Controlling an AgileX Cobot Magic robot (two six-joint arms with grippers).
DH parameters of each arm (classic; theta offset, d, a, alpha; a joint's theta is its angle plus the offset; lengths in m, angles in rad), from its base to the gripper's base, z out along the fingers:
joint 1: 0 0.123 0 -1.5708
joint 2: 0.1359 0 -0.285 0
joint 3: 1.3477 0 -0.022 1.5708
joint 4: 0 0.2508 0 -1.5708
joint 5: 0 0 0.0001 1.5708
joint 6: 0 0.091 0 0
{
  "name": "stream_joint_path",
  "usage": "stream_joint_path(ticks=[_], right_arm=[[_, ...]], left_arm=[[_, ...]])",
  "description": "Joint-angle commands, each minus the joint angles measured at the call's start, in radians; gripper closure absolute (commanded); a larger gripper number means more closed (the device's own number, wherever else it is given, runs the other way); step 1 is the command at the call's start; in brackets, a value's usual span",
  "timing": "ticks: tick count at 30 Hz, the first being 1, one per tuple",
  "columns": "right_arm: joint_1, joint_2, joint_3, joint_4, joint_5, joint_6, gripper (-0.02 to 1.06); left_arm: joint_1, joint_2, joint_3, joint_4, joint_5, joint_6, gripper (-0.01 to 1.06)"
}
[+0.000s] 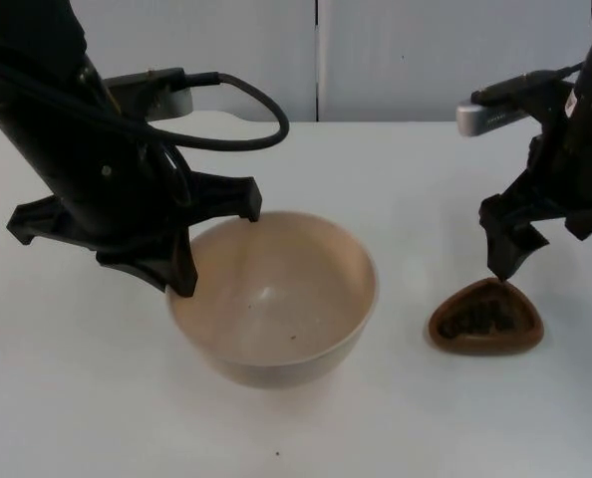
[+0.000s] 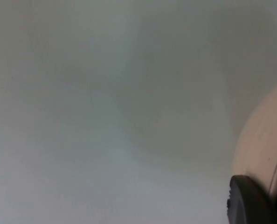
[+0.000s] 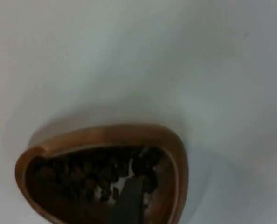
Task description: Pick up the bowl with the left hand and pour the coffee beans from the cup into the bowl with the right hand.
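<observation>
Left gripper (image 1: pixel 216 254) closed at bowl (image 1: pixel 276 309) rim; right gripper (image 1: pixel 502 267), partly open, at cup (image 1: pixel 485 319) rim.

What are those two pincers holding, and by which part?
The left pincer straddles the bowl's rim; the right pincer is at the cup's rim. A firm hold on the cup cannot be told.

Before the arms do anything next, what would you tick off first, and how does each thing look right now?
1. Left gripper at the bowl: ok, its closed fingers straddle the far-left rim.
2. Bowl gripped and off the table: ok, it is held above the table.
3. Bowl ready for beans: ok, upright, only a few specks inside.
4. Right gripper at the cup: ok, at its far rim.
5. Cup gripped: cannot tell.
6. Coffee beans in the cup: ok.
</observation>
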Motion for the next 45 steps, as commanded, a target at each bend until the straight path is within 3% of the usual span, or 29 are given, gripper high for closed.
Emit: stream_joint_path(ticks=[1, 7, 18, 30, 38, 45], right_arm=[[0.001, 0.008, -0.003, -0.001, -0.015, -0.008, 0.21], [0.001, 0.051, -0.003, 0.0, -0.013, -0.008, 0.21], [0.001, 0.087, -0.002, 0.0, -0.061, -0.008, 0.33], [0.001, 0.129, 0.01, 0.0, -0.068, -0.008, 0.65], [0.001, 0.125, 0.008, 0.0, -0.05, -0.008, 1.05], [0.001, 0.084, 0.008, 0.0, -0.035, -0.012, 1.05]], left_arm=[[-0.002, -0.004, 0.003, -0.012, -0.009, -0.006, 1.05], [-0.002, -0.004, 0.003, -0.012, -0.009, -0.006, 1.05], [-0.002, -0.004, 0.003, -0.016, -0.011, -0.006, 1.05], [-0.002, -0.004, 0.003, -0.029, -0.011, -0.006, 1.05], [-0.002, -0.004, 0.003, -0.029, -0.011, -0.006, 1.05], [-0.002, -0.004, 0.003, -0.029, -0.011, -0.006, 1.05]])
